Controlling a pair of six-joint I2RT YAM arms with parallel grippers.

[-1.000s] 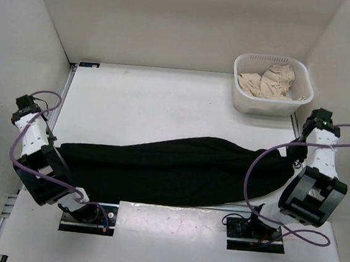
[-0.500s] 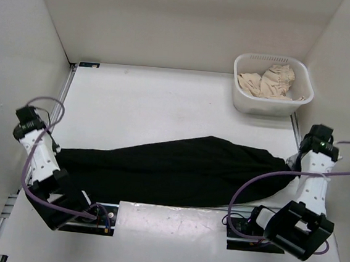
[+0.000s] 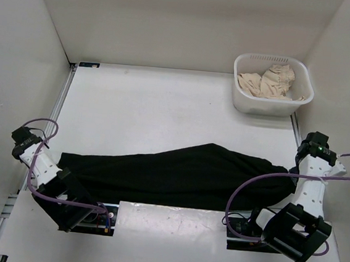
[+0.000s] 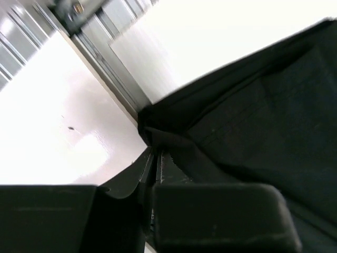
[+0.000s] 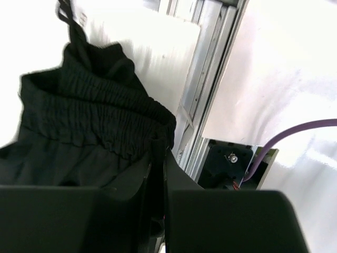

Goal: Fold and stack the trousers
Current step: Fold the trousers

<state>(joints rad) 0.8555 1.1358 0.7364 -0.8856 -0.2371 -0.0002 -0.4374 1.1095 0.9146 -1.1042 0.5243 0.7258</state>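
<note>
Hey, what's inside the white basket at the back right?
A crumpled beige cloth fills the basket. Whatever lies under the cloth, including the basket floor, is covered.

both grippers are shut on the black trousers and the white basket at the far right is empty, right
Not empty: the top external view shows the white basket holding a crumpled beige cloth garment. The left gripper and right gripper are shut on the black trousers.
</note>
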